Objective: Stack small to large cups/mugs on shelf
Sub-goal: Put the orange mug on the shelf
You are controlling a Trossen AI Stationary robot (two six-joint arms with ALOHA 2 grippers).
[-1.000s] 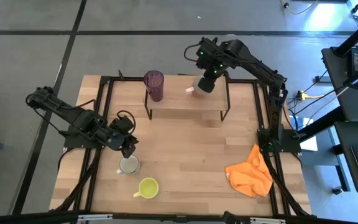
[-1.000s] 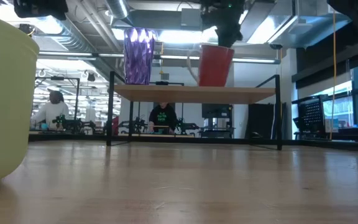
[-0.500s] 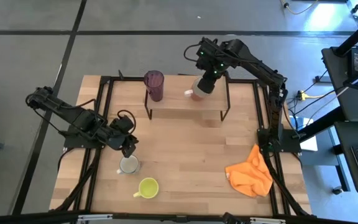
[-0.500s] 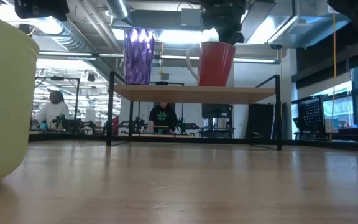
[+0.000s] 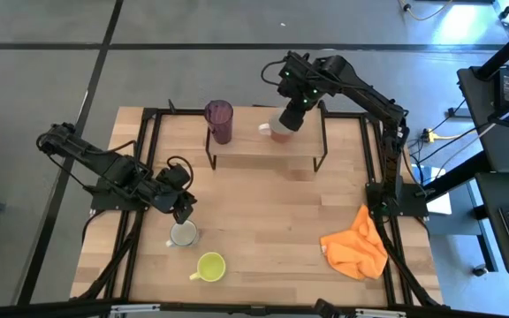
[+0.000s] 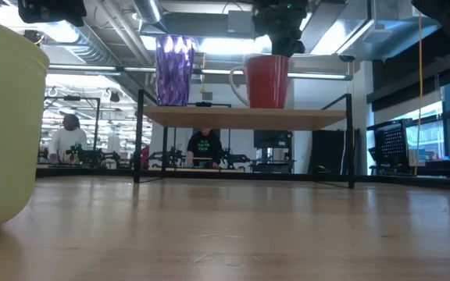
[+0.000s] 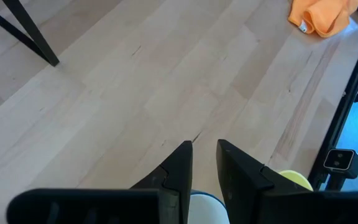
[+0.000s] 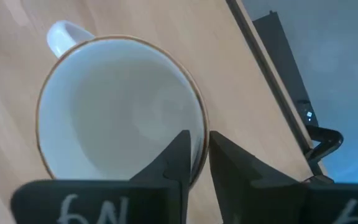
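The reddish-brown mug (image 5: 280, 130), white inside (image 8: 120, 112), stands upright on the right part of the light-wood shelf (image 5: 256, 150); its base rests on the board in the low view (image 6: 268, 80). My right gripper (image 5: 288, 115) is slightly open around its rim. The purple tumbler (image 5: 219, 121) stands on the shelf's left end. My left gripper (image 5: 183, 215) is well above the small white mug (image 5: 183, 235), which stands on the table. The yellow-green mug (image 5: 210, 265) stands near the table's front edge. My right gripper loosely straddles the mug's wall at the rim (image 8: 197, 146), on the side away from the handle, one finger inside and one outside. The fingers come from above, pointing down. The mug stands upright with its base on the shelf. My left gripper has the small mug's white rim (image 7: 207, 200) well below its two fingers. The fingers come from above, slanting toward the table's near edge. The fingers do not touch the mug. The mug stands on the table.
An orange cloth (image 5: 353, 249) lies at the table's right front. The shelf's black legs (image 5: 318, 163) stand on the tabletop. The black arm frames run along both table sides. People sit in the room behind the table (image 6: 204, 147).
My right gripper has gone down a little and turned the reddish-brown mug from tilted to upright. The mug's base, lifted just clear of the board before, now sits flat on the shelf. The gripper has begun to open at the rim.
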